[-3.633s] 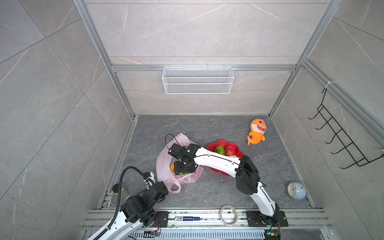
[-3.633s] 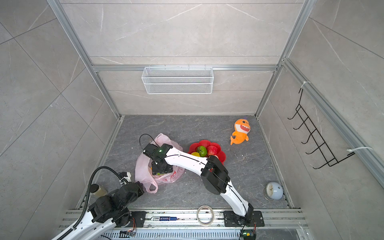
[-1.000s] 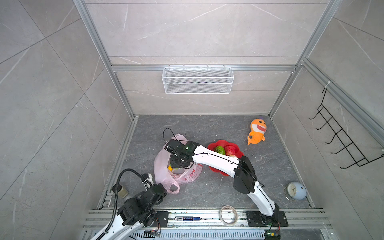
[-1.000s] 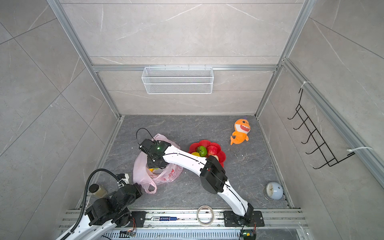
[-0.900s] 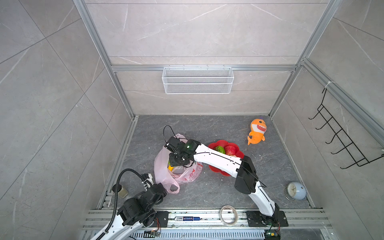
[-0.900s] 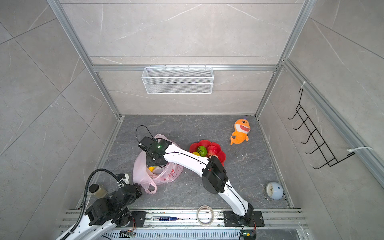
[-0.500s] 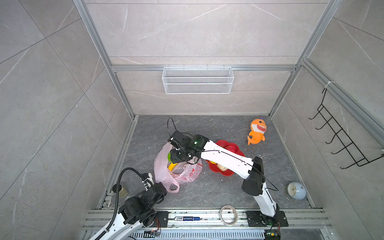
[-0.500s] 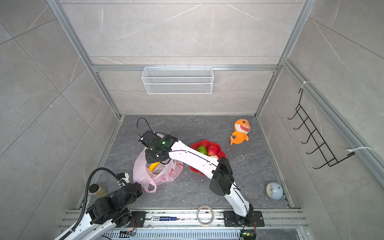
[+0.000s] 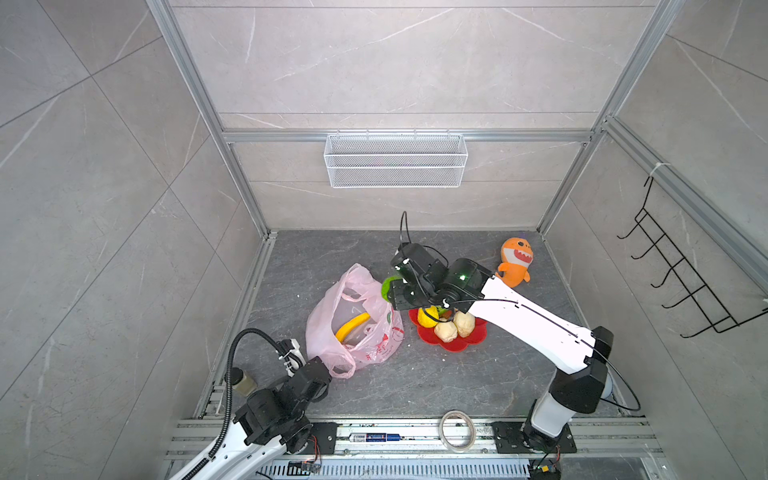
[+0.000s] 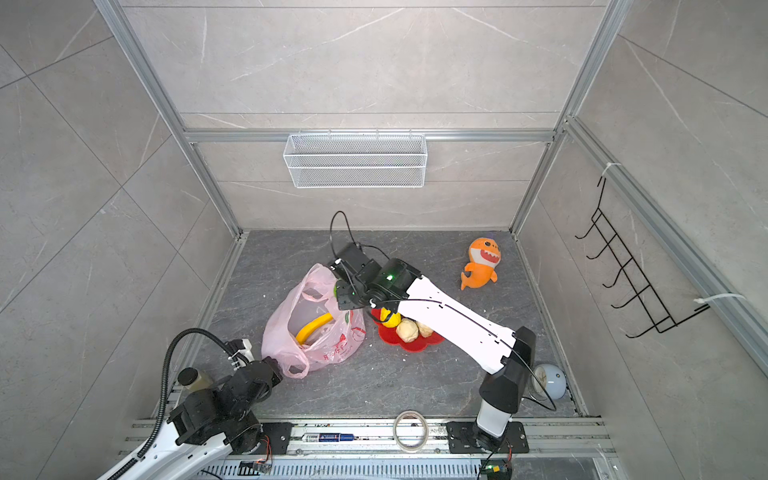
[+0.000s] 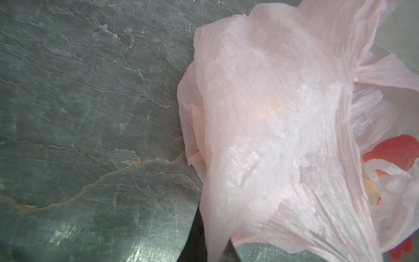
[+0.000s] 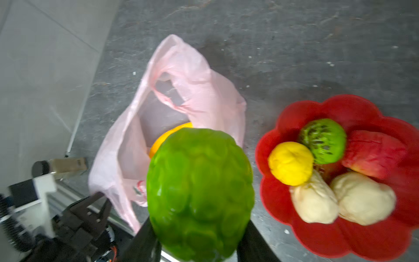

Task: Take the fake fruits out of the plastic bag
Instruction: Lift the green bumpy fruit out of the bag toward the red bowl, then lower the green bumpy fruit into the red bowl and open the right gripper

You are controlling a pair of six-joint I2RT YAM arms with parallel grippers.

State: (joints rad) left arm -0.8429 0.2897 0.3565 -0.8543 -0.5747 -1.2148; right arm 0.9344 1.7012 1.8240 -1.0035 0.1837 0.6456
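Above the bag (image 9: pixel 324 320), at its 2 o'clock edge, our right pincer (image 12: pixel 198 224) is clamped on a green fruit (image 12: pixel 199 181). We should carry it toward 4 o'clock and lower it gently into the dish (image 9: pixel 471 343). Our left pincer (image 9: pixel 326 371) is together on the bag handle, and the banana (image 9: pixel 352 326) lies inside.

Light was even, diffuse; shadows soft. Top views bowed at edges. Wrist views smeared; green fruit (image 12: pixel 199 192) unsharp.

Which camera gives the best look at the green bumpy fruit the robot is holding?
The right wrist view: the green bumpy fruit fills the middle, clamped in the right gripper. In both top views only a green sliver peeks out beside that gripper. The left wrist view shows the plastic bag, not that fruit.
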